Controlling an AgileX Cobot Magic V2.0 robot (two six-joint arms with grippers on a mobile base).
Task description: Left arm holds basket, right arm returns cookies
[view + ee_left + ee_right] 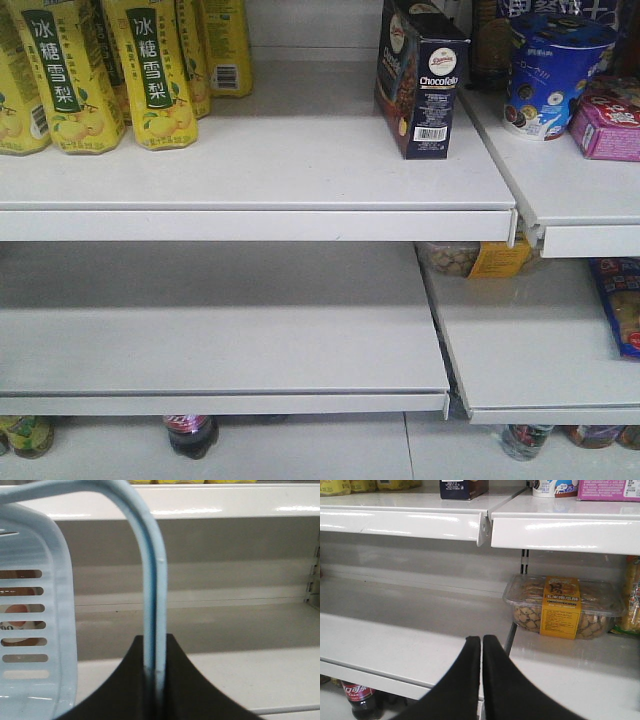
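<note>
Front view: dark navy rectangular Chocofello cookie box (pixel 421 82) already shelved beside blue round tub (pixel 553 75); my right gripper (pixel 481 645) pressed together, empty; left gripper (pixel 154 672) pinching light-blue plastic basket handle (pixel 151 580); I'd retreat straight back, basket level.

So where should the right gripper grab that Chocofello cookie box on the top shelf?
Probably across the two broad faces of the cookie box, near its top, approaching from the front. It stands upright with its narrow barcode end facing out, bare shelf on its left, the blue tub on its right.

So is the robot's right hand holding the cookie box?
No, the right gripper is shut on nothing, and the cookie box stands on the top shelf.
</note>
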